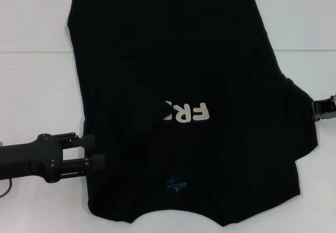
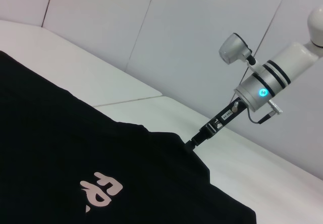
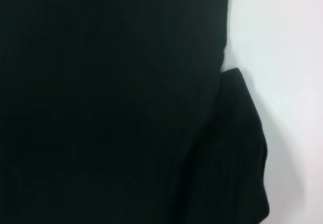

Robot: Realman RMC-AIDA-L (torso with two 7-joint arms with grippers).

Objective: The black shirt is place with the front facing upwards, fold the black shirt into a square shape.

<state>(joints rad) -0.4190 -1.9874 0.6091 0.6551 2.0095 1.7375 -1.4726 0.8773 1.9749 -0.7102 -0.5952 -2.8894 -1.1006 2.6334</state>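
**Folding a black shirt: both grippers at its side edges**

Lying spread across the white table (image 1: 31, 81), the black shirt (image 1: 173, 86) fills most of the middle of the head view, its collar toward six o'clock and its hem toward twelve. A flap of cloth is folded over from the left, covering part of the cream lettering (image 1: 188, 112), so that only "FR" reads. A small blue neck label (image 1: 175, 183) shows near the collar.

At about eight o'clock the left gripper (image 1: 93, 150) comes in from the side, its two black fingers spread apart, one above the other, with their tips overlapping the shirt's left edge in this view; whether any cloth sits between them I cannot tell.

At three o'clock the right gripper (image 1: 315, 110) meets the right sleeve's edge. The left wrist view shows its slim black tip (image 2: 194, 142) touching the raised sleeve cloth, but whether its jaws are spread or pinching cannot be told. Its own wrist view shows only dark cloth and table.
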